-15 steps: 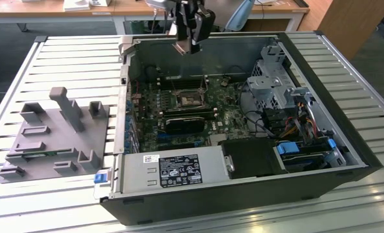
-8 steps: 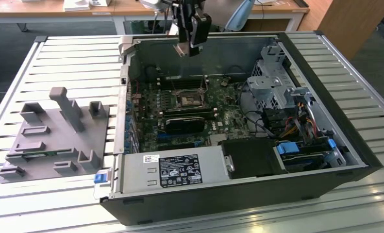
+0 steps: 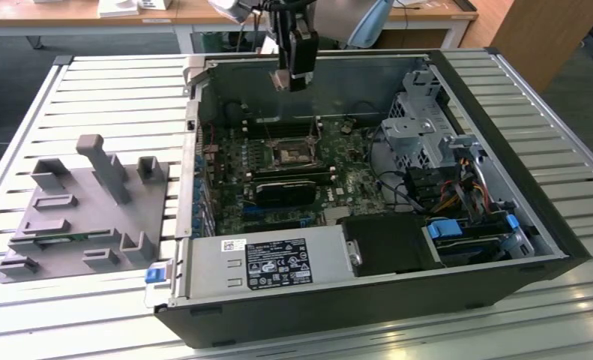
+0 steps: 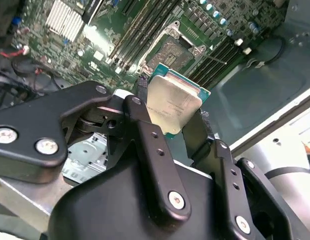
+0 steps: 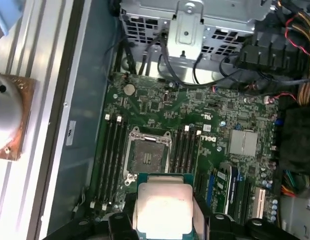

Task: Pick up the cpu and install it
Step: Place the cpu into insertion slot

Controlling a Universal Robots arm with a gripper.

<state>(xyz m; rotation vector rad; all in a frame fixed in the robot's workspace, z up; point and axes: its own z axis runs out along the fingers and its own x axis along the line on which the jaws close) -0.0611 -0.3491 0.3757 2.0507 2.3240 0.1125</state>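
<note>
cpu held above the open case, not yet seated

the end effector (image 4: 170,112) is closed partway, its two black fingers (image 4: 145,125) clamped on opposite edges of the cpu (image 4: 172,100), which hangs clear in the air with its silver top toward the wrist. the open socket (image 5: 147,157) on the motherboard (image 5: 219,115) lies well below the end effector and a little ahead of it. the pick looks done and the carry to the socket is in hand. seating, i judge, calls for centring the chip over the frame, squaring its edges to it and lowering it level and gently.
</note>
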